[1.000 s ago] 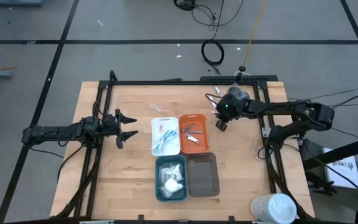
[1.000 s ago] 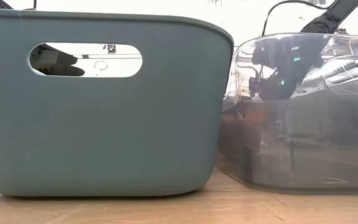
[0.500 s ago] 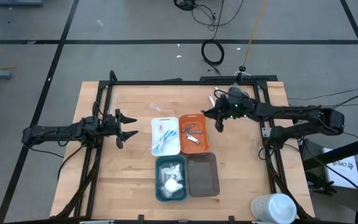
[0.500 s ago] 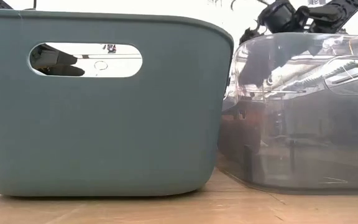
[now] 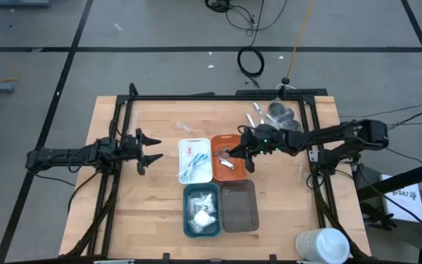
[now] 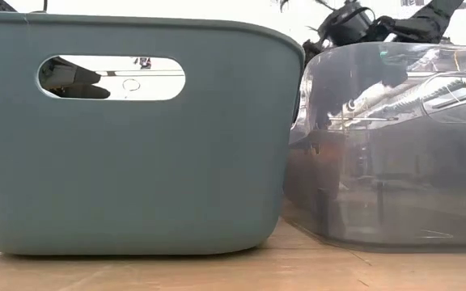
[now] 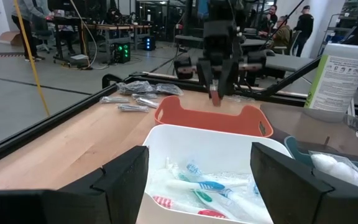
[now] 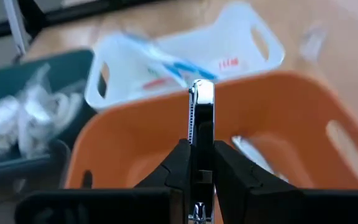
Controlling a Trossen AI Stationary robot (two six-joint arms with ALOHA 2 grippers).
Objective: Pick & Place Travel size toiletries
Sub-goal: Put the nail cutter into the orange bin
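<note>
My right gripper hangs over the right rim of the orange tray, shut on a slim silver metallic piece. The orange tray holds more silver pieces. The white tray holds pink and blue sticks, and the teal tray holds white sachets. Next to the teal tray stands the grey tray. Loose silver and dark toiletries lie on the table at the far right. My left gripper waits open at the table's left, pointing level. My right gripper pinches the silver piece by its back end between its two fingers. The piece shows edge-on and reaches out past the fingertips. The fingers slant down from the table's right. The piece is lifted clear above the orange tray.
A big white tub stands at the table's near right corner. A black frame runs along the far edge and down both sides. In the low view the teal tray and grey tray fill the foreground. People stand in the room beyond.
My right gripper has risen from the far right of the table and gone left toward the orange tray, tipping from pointing down to slanting nearly level. It stays shut on the silver piece, which has travelled with it, clear of the table.
</note>
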